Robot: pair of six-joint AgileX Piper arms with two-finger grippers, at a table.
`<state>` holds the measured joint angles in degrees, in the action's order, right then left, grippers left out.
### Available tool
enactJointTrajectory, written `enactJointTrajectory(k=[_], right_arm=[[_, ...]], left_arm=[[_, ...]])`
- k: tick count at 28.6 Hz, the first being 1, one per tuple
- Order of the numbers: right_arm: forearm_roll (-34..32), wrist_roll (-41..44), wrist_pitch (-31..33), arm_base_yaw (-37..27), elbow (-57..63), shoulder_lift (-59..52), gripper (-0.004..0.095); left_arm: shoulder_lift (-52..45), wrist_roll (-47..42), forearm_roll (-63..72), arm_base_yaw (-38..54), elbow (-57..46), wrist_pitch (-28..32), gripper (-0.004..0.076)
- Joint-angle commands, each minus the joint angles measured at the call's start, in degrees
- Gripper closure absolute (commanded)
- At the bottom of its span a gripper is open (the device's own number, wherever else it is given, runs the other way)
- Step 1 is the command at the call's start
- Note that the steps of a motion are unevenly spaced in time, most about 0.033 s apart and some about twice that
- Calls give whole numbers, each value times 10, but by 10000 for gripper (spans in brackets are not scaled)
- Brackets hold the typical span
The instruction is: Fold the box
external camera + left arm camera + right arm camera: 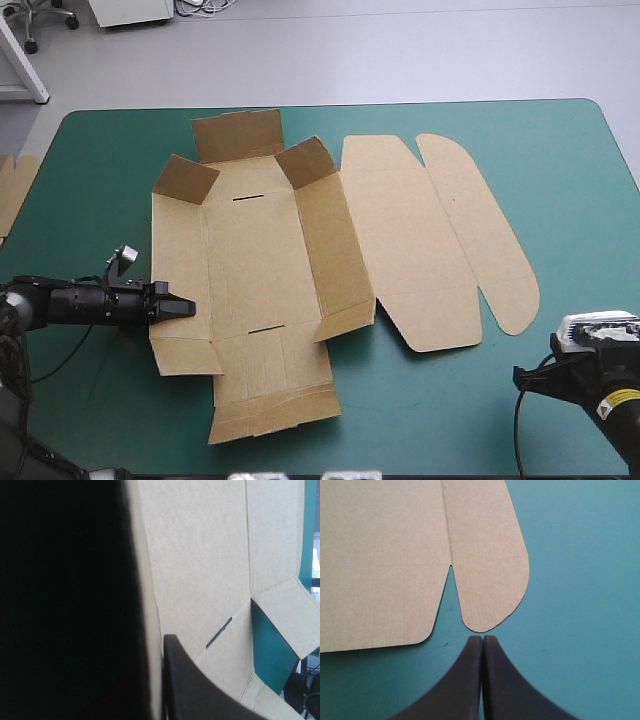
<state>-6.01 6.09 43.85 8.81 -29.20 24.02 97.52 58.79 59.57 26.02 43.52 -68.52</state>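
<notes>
High view put the left hand [180,307] at the near-left wall of the box [260,270], apparently clamped on that sheet. From there the box spread rightward, its long axis running near to far on the teal-green tabletop [580,200], empty, walls partly raised. Farther off, the right hand [482,639], closed on nothing, sat just short of the lid's rounded flap [492,590].

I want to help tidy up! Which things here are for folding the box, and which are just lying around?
For the job:
- the box, some walls raised
- the left gripper, at the box's left wall
- the right gripper, shut, just short of a rounded flap

Just lying about:
- the spare board at the table's left edge
</notes>
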Motion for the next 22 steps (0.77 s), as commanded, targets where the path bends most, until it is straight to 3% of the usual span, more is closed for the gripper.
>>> enactJointTrajectory(k=[1, 7, 12, 17, 22], right_arm=[[-4, -1, -33, -1, -17, 7, 927], [-4, -1, -30, -1, -17, 7, 927], [-3, 0, -32, -1, -17, 7, 927], [-3, 7, -35, -1, -17, 12, 927], [-2, 10, -42, -1, -17, 28, 927]], left_arm=[[-13, 12, 17, -9, 16, -21, 734], [-18, -15, 8, -10, 92, -60, 734], [-65, -16, 24, -15, 149, -58, 734], [-125, -40, -26, -68, 209, -13, 734], [-181, -138, -185, -190, 295, 71, 734]])
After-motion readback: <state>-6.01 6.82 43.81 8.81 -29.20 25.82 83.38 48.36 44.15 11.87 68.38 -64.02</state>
